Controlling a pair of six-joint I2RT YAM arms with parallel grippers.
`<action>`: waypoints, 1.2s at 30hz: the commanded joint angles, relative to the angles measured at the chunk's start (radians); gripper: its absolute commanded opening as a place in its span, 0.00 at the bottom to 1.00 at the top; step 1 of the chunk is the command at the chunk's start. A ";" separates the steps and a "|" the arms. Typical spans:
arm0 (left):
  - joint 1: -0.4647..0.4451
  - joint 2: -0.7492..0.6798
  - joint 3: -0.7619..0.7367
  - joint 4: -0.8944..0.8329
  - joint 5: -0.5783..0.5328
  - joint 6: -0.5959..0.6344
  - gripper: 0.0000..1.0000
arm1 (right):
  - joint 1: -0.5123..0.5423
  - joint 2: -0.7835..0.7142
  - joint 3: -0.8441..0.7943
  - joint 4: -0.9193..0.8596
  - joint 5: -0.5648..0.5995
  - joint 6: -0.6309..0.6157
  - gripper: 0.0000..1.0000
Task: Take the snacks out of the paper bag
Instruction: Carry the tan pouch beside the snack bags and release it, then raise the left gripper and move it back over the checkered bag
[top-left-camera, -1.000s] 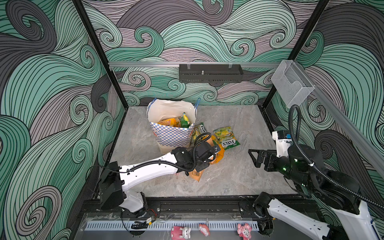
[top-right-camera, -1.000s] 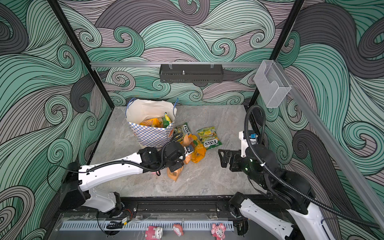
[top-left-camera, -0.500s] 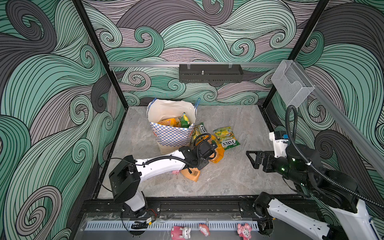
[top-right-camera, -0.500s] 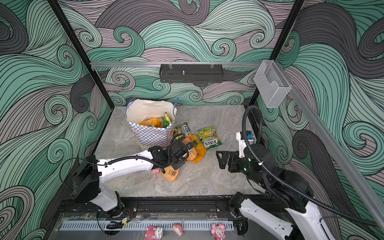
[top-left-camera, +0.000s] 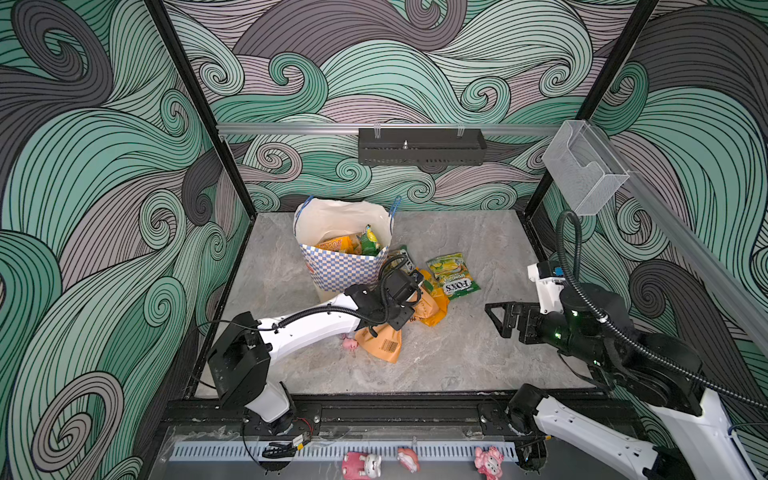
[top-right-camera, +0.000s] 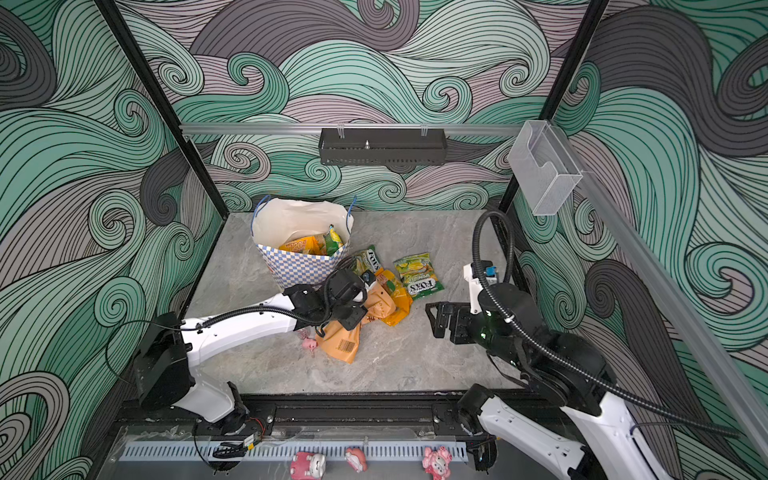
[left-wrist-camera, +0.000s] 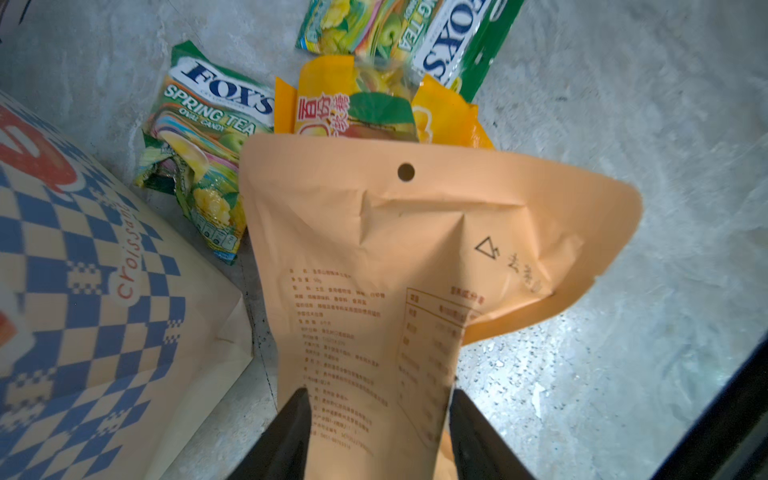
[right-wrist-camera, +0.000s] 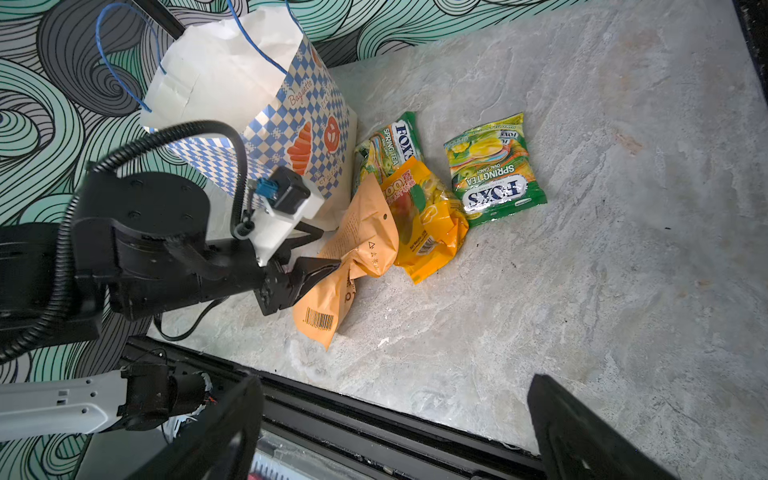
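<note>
In both top views the paper bag (top-left-camera: 345, 272) stands upright toward the back edge of the surface (top-left-camera: 457, 365), left of its middle. Its mouth is open, with an orange snack (top-left-camera: 338, 244) and a green snack (top-left-camera: 368, 241) inside. Four more snacks lie out on the surface, toward its middle. A FOX'S bag (top-left-camera: 402, 258) lies just beside the paper bag, and a second FOX'S bag (top-left-camera: 453, 276) lies further toward the right edge. An orange-yellow bag (top-left-camera: 434, 307) sits between them, and a tan pouch (top-left-camera: 384, 345) lies nearer the front edge, barcode up. The left gripper (top-right-camera: 353, 320) reaches over the pouch's end nearer the paper bag. A pink pig (top-left-camera: 350, 344) lies just beside the pouch, on its left-edge side. The right gripper (top-left-camera: 496, 320) hovers toward the right edge, jaws wide with nothing between them.

The left wrist view shows the left jaws part-way apart, one at each side edge of the tan pouch (left-wrist-camera: 415, 249). The pouch's hang-hole end overlaps the orange-yellow bag (left-wrist-camera: 328, 95), and the paper bag (left-wrist-camera: 83, 291) stands alongside.

The right wrist view shows the right jaws spread wide over the surface's front edge. The left gripper (right-wrist-camera: 320, 249) straddles the tan pouch (right-wrist-camera: 357, 232), whose barcode end rests on the surface.
</note>
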 joint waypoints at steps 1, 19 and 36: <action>0.033 -0.067 0.038 0.029 0.073 -0.055 0.58 | 0.006 0.030 -0.006 -0.001 -0.044 0.004 0.99; 0.188 -0.172 0.409 0.039 0.034 -0.050 0.57 | 0.006 0.092 0.003 0.036 -0.113 -0.024 0.99; 0.452 0.156 0.817 -0.307 -0.017 -0.212 0.53 | 0.006 0.110 0.029 0.038 -0.107 -0.037 0.99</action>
